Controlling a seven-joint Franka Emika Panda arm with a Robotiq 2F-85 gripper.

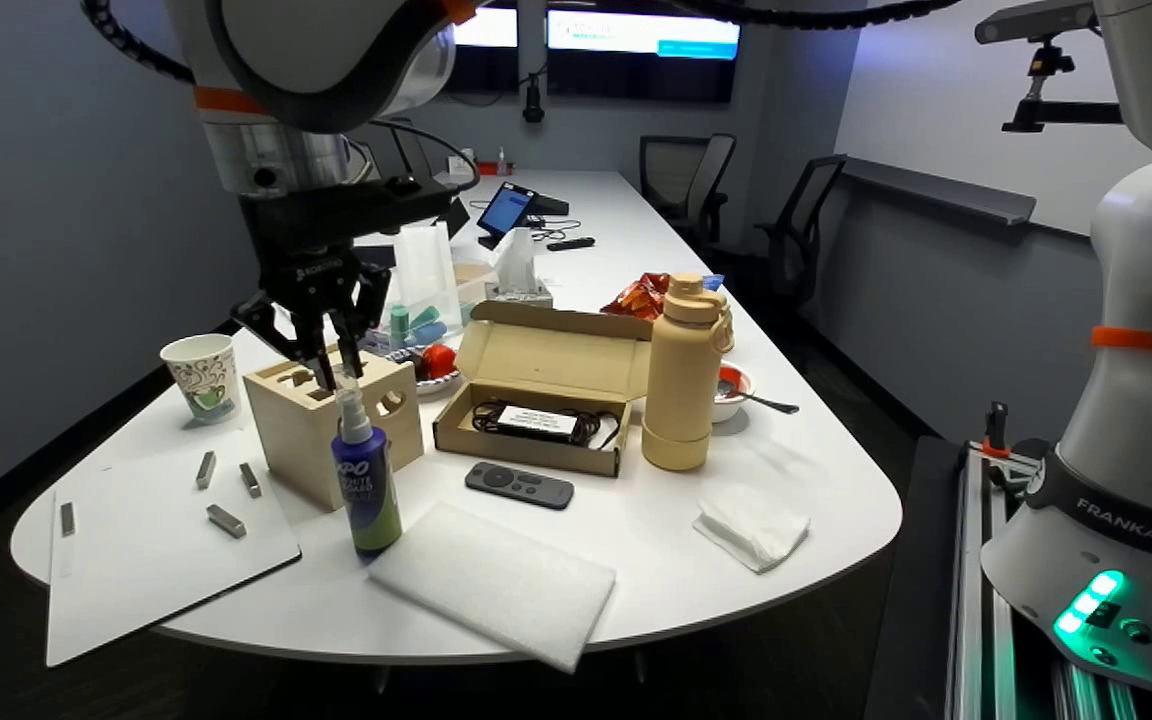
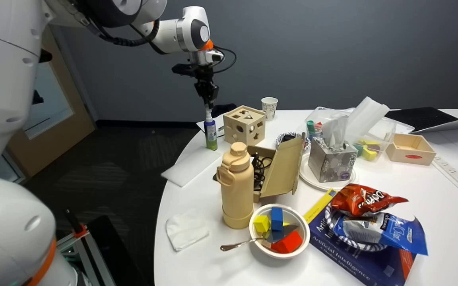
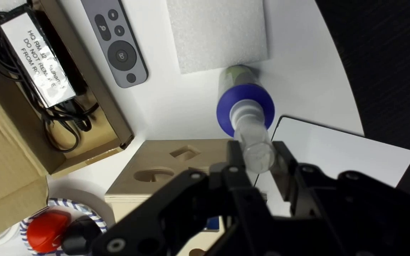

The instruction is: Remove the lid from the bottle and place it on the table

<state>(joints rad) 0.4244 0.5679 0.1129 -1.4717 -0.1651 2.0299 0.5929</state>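
The bottle [image 1: 368, 490] is dark blue-purple with a green base and stands upright on the white table [image 1: 666, 560]. It also shows in an exterior view [image 2: 211, 133] and the wrist view [image 3: 225, 112]. The lid [image 3: 258, 156] is a clear, narrow cap still on the bottle's white nozzle, visible in an exterior view [image 1: 344, 384]. My gripper [image 3: 257, 145] comes down from above, with one finger on each side of the lid. The fingers look closed against it, with little or no gap. In an exterior view my gripper [image 2: 209, 105] partly hides the lid.
A wooden shape box [image 1: 286, 440] stands close beside the bottle and gripper. A small whiteboard [image 1: 156, 575] and a white foam sheet [image 1: 496, 585] lie near the bottle's base. A remote [image 1: 519, 485], an open cardboard box [image 1: 526, 455] and a tall tan container [image 1: 681, 390] are farther off.
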